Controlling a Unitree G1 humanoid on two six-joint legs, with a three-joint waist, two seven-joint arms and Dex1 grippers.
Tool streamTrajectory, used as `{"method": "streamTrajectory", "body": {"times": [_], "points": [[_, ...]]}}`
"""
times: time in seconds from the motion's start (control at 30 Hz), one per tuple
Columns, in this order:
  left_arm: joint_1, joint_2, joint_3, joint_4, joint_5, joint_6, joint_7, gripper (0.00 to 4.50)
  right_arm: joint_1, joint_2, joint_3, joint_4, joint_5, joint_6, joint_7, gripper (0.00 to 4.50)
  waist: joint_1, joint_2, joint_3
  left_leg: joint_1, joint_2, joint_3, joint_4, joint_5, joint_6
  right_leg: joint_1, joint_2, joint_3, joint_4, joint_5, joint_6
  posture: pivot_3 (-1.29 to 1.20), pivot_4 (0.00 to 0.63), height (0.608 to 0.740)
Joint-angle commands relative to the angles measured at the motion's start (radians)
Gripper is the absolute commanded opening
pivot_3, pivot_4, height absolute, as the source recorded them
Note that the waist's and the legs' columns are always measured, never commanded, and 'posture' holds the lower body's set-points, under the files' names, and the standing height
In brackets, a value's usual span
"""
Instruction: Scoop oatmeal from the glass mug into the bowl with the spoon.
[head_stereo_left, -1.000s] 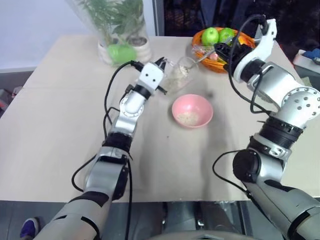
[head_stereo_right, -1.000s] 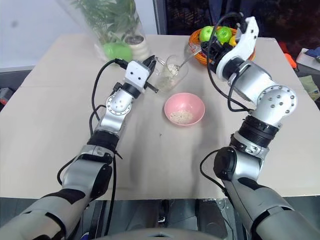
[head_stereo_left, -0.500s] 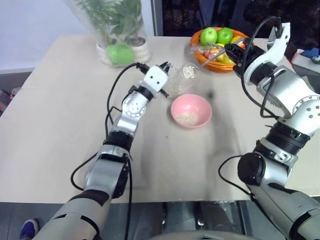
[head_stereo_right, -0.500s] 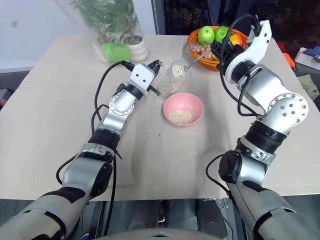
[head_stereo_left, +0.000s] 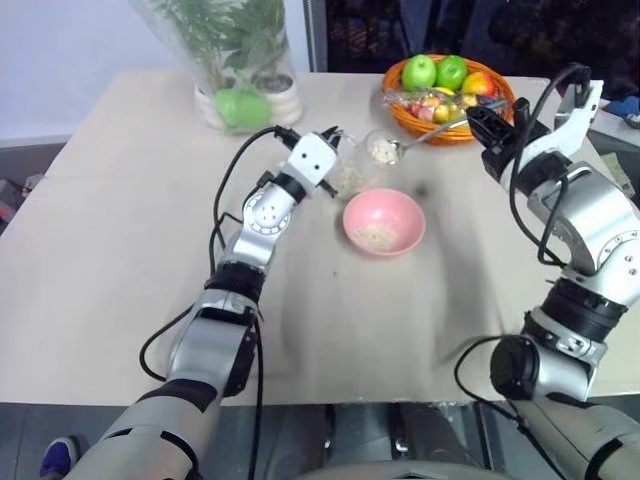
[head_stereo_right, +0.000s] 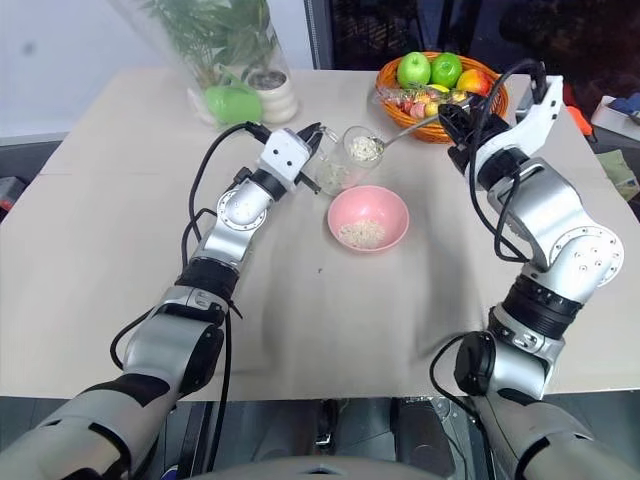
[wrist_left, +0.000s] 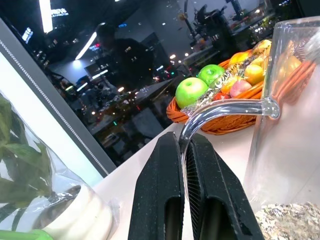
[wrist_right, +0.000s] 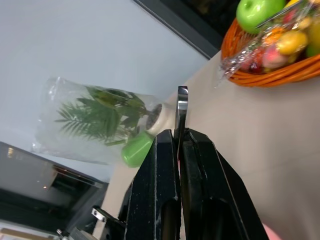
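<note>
The glass mug (head_stereo_left: 352, 172) hangs tilted above the table, with my left gripper (wrist_left: 184, 150) shut on its clear handle. Oatmeal (wrist_left: 291, 225) lies in its bottom. My right gripper (head_stereo_left: 476, 114) is shut on the thin handle of the spoon (head_stereo_right: 412, 127), in front of the fruit basket. The spoon lies nearly level, and its oval end (head_stereo_left: 384, 152) carries a small heap of flakes at the mug's mouth. The pink bowl (head_stereo_left: 402, 208) stands on the table just in front of the mug, with some oatmeal (head_stereo_left: 374, 236) in it.
An orange wicker fruit basket (head_stereo_left: 487, 124) with green apples stands at the back right, close behind the right gripper. White pots with plants, wrapped in clear plastic, stand at the back left. The table's near half (head_stereo_left: 330, 330) is bare.
My right gripper has drawn back to the right and rolled, bringing the spoon out of the mug with flakes on it. The left gripper and mug have stayed in place.
</note>
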Motion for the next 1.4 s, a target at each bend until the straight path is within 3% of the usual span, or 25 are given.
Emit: {"method": "streamTrajectory", "body": {"times": [0.03,0.63,0.97,1.1,1.4], "points": [[-0.018,0.008,0.003,-0.037,-0.013,-0.034,-0.007,0.12,0.021,-0.043,0.029,-0.060,0.087,-0.071,-0.020,0.00,0.000,0.000,0.000,0.000,0.000,0.000,0.000,0.000,0.000,0.000,0.000,0.000,0.000,0.000,0.000,0.00,0.150,0.740],[-0.005,0.034,0.006,-0.020,0.007,-0.043,0.002,0.12,0.144,-0.216,0.153,-0.160,0.310,-0.281,-0.087,0.00,0.003,0.000,0.000,0.000,0.001,0.000,0.000,0.000,0.000,0.000,0.000,0.000,0.000,0.000,0.000,0.00,0.150,0.740],[-0.007,0.055,0.013,-0.005,0.012,-0.041,0.022,0.12,0.249,-0.269,0.219,-0.224,0.341,-0.341,-0.061,0.00,0.005,0.000,0.000,0.000,0.001,0.000,0.000,0.000,0.000,0.000,0.000,0.000,0.000,0.000,0.000,0.00,0.150,0.740],[-0.009,0.063,0.012,0.002,0.014,-0.041,0.031,0.12,0.286,-0.315,0.275,-0.237,0.250,-0.312,-0.014,0.00,0.005,0.000,0.000,0.000,0.001,0.000,0.000,0.000,0.000,0.000,0.000,0.000,0.000,0.000,0.000,0.00,0.150,0.740],[0.009,0.076,0.016,-0.008,0.007,-0.049,0.032,0.12,0.224,-0.485,0.551,-0.316,-0.286,-0.215,0.276,0.00,0.005,0.000,0.000,0.000,0.001,0.000,0.001,0.000,0.000,0.000,0.001,0.000,0.000,0.000,0.000,0.00,0.150,0.740]]}}
